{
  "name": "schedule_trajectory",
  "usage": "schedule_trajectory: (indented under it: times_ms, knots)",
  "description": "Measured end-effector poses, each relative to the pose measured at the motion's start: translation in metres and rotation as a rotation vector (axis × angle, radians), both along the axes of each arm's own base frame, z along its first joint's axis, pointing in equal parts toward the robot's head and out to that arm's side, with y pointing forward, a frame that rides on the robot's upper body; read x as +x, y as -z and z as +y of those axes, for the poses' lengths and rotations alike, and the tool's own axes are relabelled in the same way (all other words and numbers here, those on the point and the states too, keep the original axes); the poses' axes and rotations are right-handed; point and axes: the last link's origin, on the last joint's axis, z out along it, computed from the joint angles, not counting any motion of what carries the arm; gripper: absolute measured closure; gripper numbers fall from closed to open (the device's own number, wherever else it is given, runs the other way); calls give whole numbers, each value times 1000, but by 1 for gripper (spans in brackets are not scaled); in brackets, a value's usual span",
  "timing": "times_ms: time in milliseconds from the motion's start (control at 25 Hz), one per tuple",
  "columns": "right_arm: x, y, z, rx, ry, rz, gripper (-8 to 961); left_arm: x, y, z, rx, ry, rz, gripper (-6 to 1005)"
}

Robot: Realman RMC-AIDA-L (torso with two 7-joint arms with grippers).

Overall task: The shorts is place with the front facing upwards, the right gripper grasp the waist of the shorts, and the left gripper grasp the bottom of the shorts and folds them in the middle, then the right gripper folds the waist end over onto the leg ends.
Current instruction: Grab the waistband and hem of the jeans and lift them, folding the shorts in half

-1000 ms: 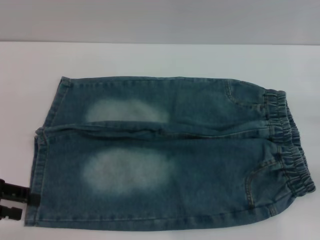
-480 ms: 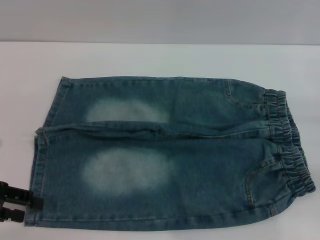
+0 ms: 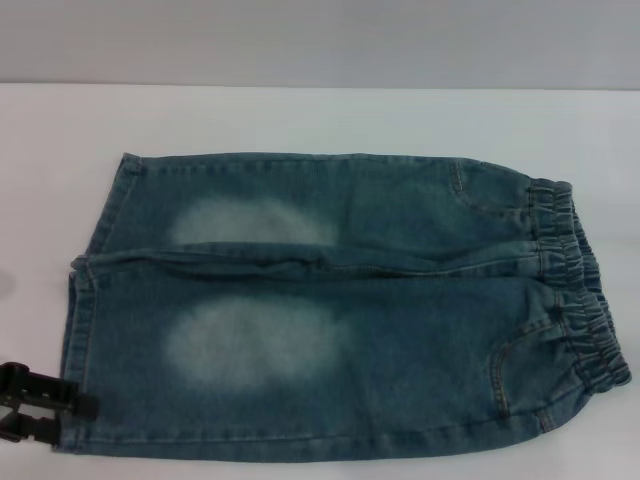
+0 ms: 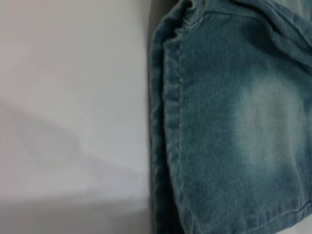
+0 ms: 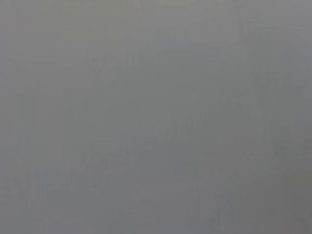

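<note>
Shorts (image 3: 330, 305) lie flat and face up on the white bench (image 3: 300, 115), unfolded, both pale thigh patches showing. The waist of the shorts (image 3: 580, 290), a puckered elastic band, is at the robot's right end of the garment; the bottom of the shorts (image 3: 85, 300), the two straight hems, is at its left end. The two legs lie side by side, with a crease running between them along the garment's length.

Left pincer (image 3: 45, 412) sits at the near corner of the hem, its two black fingers spread apart, the upper one lying over the denim edge and the lower one just off the cloth on the bench. It looks ready to close on the hem but has not clamped it, as far as can be judged. The left wrist view shows only the hemmed leg edge (image 4: 165, 122) against the bench, not the fingers.

Right pincer does not appear anywhere: the head view has nothing at the waistband, and the right wrist view is a blank grey field, so its state is unknown.

By my reading the task is barely begun. No grasp is secured, and both folds are left: legs folded together down the middle, then waist end over the hems.
</note>
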Motion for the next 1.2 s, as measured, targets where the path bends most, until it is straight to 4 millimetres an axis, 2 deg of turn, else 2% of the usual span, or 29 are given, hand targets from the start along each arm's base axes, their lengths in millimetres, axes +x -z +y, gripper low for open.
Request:
schedule_trajectory:
  times_ms: [280,720,1200]
  knots:
    - [1,0,0,-4,2,1,231,3,2,3,-2,21,-6,296]
    - [0,1,1,-7,-1,1,231,-3,-8,3,-3,16,40,304]
    - [-3,1,5,-6,-10,4,232,-1,-1,4,-29,25,50,313]
